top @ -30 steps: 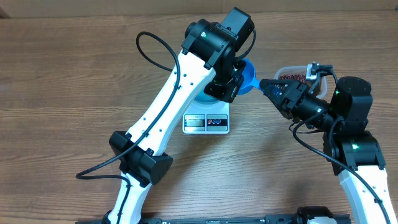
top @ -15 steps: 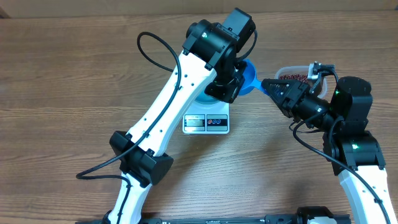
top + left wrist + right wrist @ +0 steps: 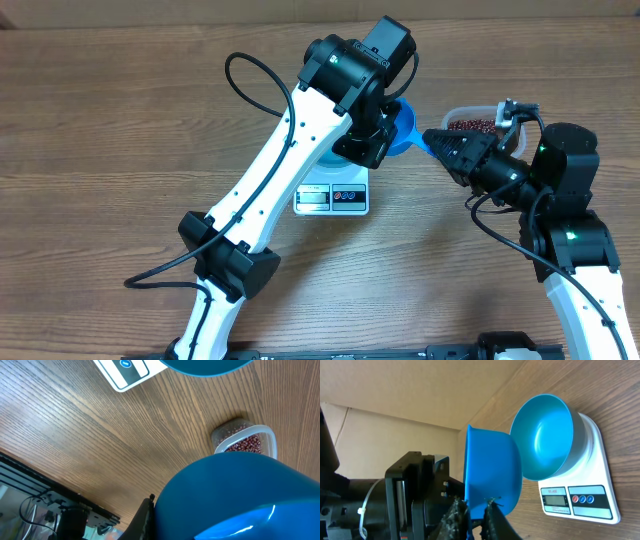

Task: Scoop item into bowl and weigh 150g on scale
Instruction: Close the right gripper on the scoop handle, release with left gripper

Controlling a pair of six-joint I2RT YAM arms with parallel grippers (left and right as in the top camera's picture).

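left gripper is clamped shut on the small blue scoop, and the right gripper has its fingers pinched on it too. blue bowl sits on the white scale. the red-brown beans are in the clear tub, near the right gripper.

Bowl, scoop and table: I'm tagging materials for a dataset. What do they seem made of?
Bowl: probably smooth blue plastic; it shows soft glossy highlights. Scoop: likewise glossy blue plastic, by its sheen. Table: wood or wood-look laminate; grain lines show, finish matte.
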